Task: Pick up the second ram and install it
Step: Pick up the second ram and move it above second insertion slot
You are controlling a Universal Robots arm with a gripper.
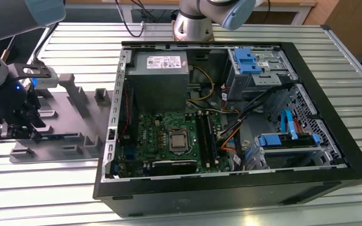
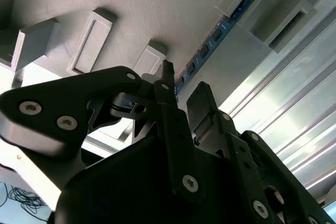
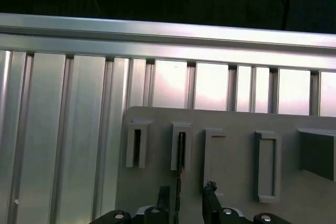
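The second ram (image 2: 212,38) is a slim blue stick standing on edge in slots of the grey holder tray (image 1: 80,110); it appears as a blue strip (image 1: 56,137) near the tray's front in the exterior view. In the first wrist view it appears edge-on as a thin dark line (image 3: 180,163) in one slot. My gripper (image 3: 187,191) hangs low over the tray (image 3: 236,124) at the exterior view's left (image 1: 19,129). It is open, one black finger on each side of the stick's end (image 2: 181,90), with a gap showing on at least one side.
An open black computer case (image 1: 231,183) lies at the exterior view's right, with the green motherboard (image 1: 168,136), its dark memory slots (image 1: 206,136), a grey power supply (image 1: 159,75) and blue drive brackets (image 1: 247,61). The ribbed metal table (image 3: 63,129) runs beyond the tray's edge.
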